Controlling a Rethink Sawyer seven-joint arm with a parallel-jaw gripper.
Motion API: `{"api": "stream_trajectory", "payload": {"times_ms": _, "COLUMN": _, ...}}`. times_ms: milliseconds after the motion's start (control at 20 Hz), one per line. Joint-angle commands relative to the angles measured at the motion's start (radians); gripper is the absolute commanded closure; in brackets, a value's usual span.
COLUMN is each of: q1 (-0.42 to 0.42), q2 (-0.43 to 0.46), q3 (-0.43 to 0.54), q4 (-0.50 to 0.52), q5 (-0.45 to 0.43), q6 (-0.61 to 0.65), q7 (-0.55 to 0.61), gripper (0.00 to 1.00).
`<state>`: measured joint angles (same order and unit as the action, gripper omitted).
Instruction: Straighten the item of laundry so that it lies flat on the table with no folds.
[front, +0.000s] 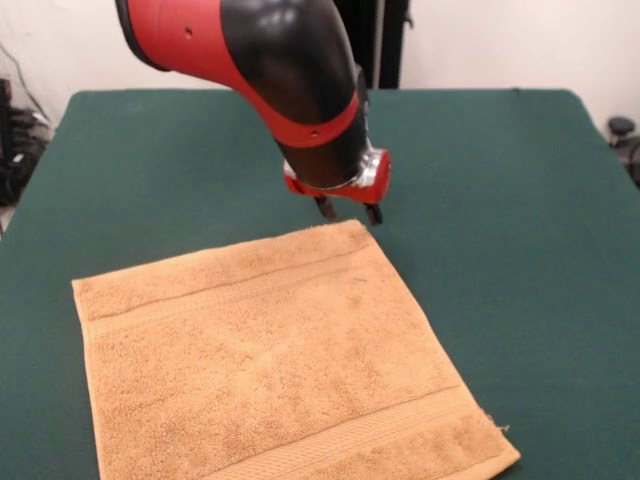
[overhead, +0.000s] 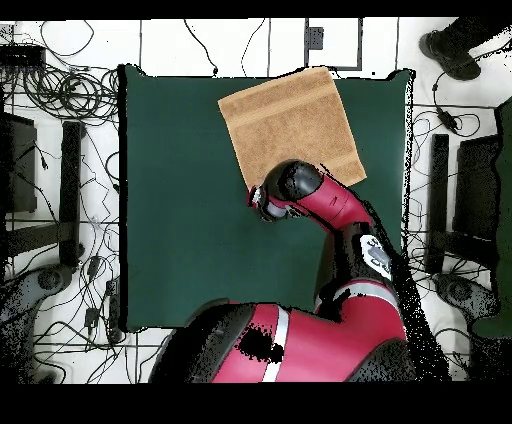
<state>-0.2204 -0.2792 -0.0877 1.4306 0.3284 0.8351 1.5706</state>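
The tan-orange towel (front: 275, 360) lies spread flat on the green table (front: 500, 180), near the front edge, with a woven band near its far and near edges. No fold shows. My gripper (front: 349, 211) hangs just above and behind the towel's far right corner, open and empty, with its fingertips (front: 325, 208) apart and clear of the cloth. In the overhead view the towel (overhead: 290, 125) lies at the top middle of the table (overhead: 170, 200). There the arm's wrist (overhead: 285, 190) covers the towel's lower edge and hides the gripper.
The red and black arm (front: 270, 60) reaches down from the top over the table's middle. Cables and black equipment (overhead: 70, 180) lie on the floor around the table. A dark shoe (overhead: 450, 45) shows past the top right corner.
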Motion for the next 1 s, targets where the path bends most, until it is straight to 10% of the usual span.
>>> {"api": "stream_trajectory", "payload": {"times_ms": 50, "q1": 0.041, "q2": 0.035, "q3": 0.030, "q4": 0.100, "q5": 0.055, "q6": 0.014, "q7": 0.317, "gripper": 0.00}}
{"api": "stream_trajectory", "payload": {"times_ms": 1000, "q1": 0.085, "q2": 0.151, "q3": -0.037, "q4": -0.066, "q5": 0.008, "q6": -0.177, "q7": 0.293, "gripper": 0.00}}
